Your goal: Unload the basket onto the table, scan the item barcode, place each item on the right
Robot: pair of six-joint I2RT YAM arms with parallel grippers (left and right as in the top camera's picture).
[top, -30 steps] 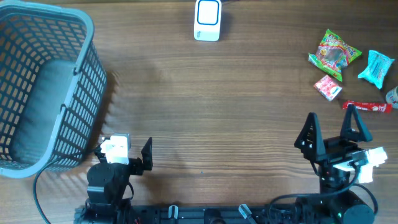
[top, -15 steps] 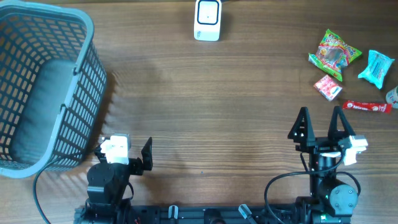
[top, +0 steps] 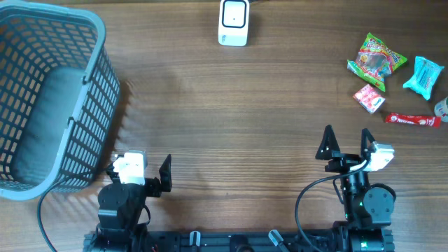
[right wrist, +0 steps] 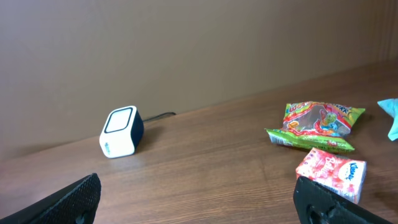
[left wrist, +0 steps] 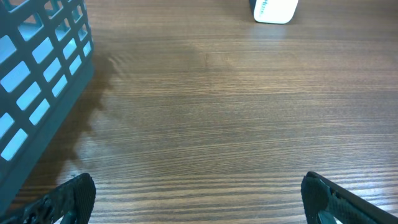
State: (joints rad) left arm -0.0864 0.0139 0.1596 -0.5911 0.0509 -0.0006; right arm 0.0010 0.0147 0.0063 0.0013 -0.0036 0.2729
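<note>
Several snack items lie at the far right: a green candy bag (top: 376,60), a teal packet (top: 424,75), a small pink pack (top: 369,98) and a red bar (top: 413,120). A white barcode scanner (top: 234,22) stands at the back centre. My right gripper (top: 346,143) is open and empty near the front right, well short of the items. Its wrist view shows the right gripper (right wrist: 199,199) with the scanner (right wrist: 121,132) to the left, and the candy bag (right wrist: 316,124) and pink pack (right wrist: 331,171) to the right. My left gripper (top: 138,173) stands open and empty at the front left.
A grey-blue plastic basket (top: 70,15) fills the left side, close beside the left arm, and its wall (left wrist: 37,93) shows in the left wrist view. A white object (top: 442,108) is cut off at the right edge. Bare wooden tabletop (top: 238,126) spans the middle.
My right arm has swung to the left, and its open gripper now sits further left and lower. The left arm and all the items have stayed put.
</note>
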